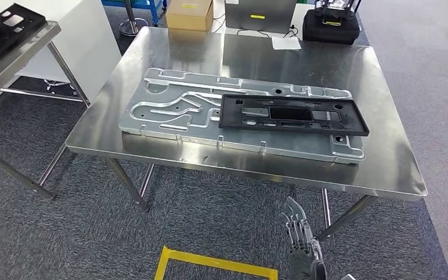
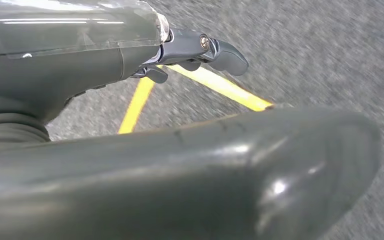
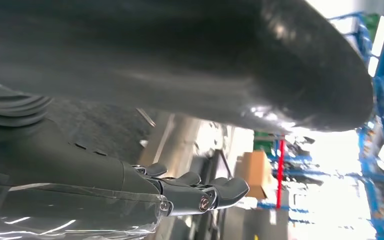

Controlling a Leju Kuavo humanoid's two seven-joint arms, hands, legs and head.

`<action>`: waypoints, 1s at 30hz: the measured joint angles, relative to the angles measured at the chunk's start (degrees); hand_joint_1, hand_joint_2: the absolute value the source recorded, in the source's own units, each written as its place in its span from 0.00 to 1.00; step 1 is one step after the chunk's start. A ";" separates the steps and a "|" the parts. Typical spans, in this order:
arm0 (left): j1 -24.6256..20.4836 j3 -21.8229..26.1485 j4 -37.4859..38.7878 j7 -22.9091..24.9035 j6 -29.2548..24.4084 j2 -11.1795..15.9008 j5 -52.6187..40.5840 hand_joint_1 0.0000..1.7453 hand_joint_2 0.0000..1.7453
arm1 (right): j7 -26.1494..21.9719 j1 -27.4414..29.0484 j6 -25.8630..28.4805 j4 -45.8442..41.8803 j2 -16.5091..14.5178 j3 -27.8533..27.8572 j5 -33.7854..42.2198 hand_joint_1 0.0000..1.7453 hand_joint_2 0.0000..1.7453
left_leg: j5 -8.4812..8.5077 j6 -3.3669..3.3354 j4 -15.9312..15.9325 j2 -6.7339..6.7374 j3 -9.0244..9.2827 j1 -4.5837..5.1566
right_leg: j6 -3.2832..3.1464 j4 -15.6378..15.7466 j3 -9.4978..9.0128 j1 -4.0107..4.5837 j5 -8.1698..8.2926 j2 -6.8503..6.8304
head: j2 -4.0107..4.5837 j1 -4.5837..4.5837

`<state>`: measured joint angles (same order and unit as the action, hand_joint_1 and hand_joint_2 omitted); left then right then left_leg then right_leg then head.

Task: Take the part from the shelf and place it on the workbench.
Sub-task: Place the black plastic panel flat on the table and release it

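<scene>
Low at the near edge of the head view, the right hand (image 1: pixel 300 236) hangs over grey carpet with its fingers straight, apart and empty. Beyond and above it, the black part (image 1: pixel 293 115) lies flat on a silver plate (image 1: pixel 175 105) on the steel workbench (image 1: pixel 385 169). Over yellow floor tape (image 2: pixel 215 85), the left hand (image 2: pixel 130 150) grips nothing, its fingers (image 2: pixel 220 52) extended.

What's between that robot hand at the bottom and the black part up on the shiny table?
In the head view, between the right robot hand and the black part lie grey carpet, the table edge and the silver plate under the part.
</scene>
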<state>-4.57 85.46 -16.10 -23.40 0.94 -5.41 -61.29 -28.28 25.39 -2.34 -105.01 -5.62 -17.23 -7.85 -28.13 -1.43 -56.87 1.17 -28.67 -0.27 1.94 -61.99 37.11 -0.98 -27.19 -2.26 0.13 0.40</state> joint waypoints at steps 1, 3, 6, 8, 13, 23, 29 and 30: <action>-0.04 0.00 -0.05 0.08 -0.01 -0.06 -0.05 0.00 0.00 | 0.21 -0.09 0.09 0.33 0.00 0.05 -0.17 0.00 0.00 | 0.72 -0.36 0.01 -0.24 -0.88 0.05 | 0.12 -2.91 0.85 -0.05 -3.05 1.10 | 0.00 -0.03; -0.08 0.00 -0.15 0.18 -0.02 -0.05 -0.10 0.00 0.00 | 0.52 -0.26 0.26 1.04 0.00 0.18 -0.50 0.00 0.00 | 2.14 -0.71 -0.08 -0.99 -2.69 0.29 | 0.03 -9.66 2.12 0.03 -7.83 1.89 | 0.00 -0.05; -0.05 -0.01 -0.18 0.36 0.03 -0.08 -0.19 0.00 0.00 | 0.92 -0.54 0.40 1.96 0.00 0.37 -0.82 0.00 0.00 | 4.30 -0.55 -0.37 -2.53 -5.51 0.64 | -0.72 -10.33 -1.12 0.31 -5.90 2.27 | -0.01 -0.05; -0.12 -0.06 -0.19 0.46 0.07 -0.21 -0.32 0.00 0.00 | 1.18 -0.67 0.49 2.30 0.00 0.47 -1.05 0.00 0.00 | 5.60 -0.27 -0.59 -3.64 -7.09 0.82 | -1.89 -2.55 -7.35 0.72 -3.83 3.87 | -0.02 -0.03; 0.10 -0.17 -0.31 0.54 0.24 -0.32 -0.52 0.00 0.00 | 1.58 -0.90 0.95 2.60 -0.03 0.68 -1.86 0.00 0.00 | 8.51 1.25 0.00 -5.61 -8.65 0.64 | -3.09 6.89 -12.12 1.09 -3.58 4.49 | -0.02 -0.28; 0.09 -0.68 -0.38 0.71 0.89 -0.03 -1.14 0.00 0.00 | 2.90 -0.76 1.74 3.23 -0.29 1.00 -4.46 0.00 0.00 | 0.59 5.33 -9.73 -0.06 -4.24 -1.63 | -2.89 4.64 -3.80 0.28 1.46 -2.09 | -0.01 0.33; 0.28 -1.20 -0.42 0.74 1.03 0.31 -1.31 0.00 0.00 | 3.65 -0.77 2.73 3.58 -0.32 1.28 -6.04 0.00 0.00 | -0.78 1.61 0.38 0.64 0.22 -0.59 | -0.49 3.26 -1.98 0.04 2.56 -3.76 | -0.01 0.24; 0.42 -1.27 -0.42 0.76 0.99 0.32 -1.32 0.00 0.00 | 3.88 -0.75 3.02 3.69 -0.32 1.43 -6.55 0.00 0.00 | -0.28 0.98 0.63 0.34 -0.18 -0.68 | -0.17 2.13 -1.52 -0.07 1.24 -2.57 | -0.01 0.22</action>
<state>-4.15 84.19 -16.52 -22.64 1.93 -5.09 -62.60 -24.40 24.64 0.68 -101.32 -5.94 -15.81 -14.40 -28.41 -0.45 -56.24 1.51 -28.85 -0.94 1.77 -59.86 35.59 -1.05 -25.95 -4.83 0.13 0.62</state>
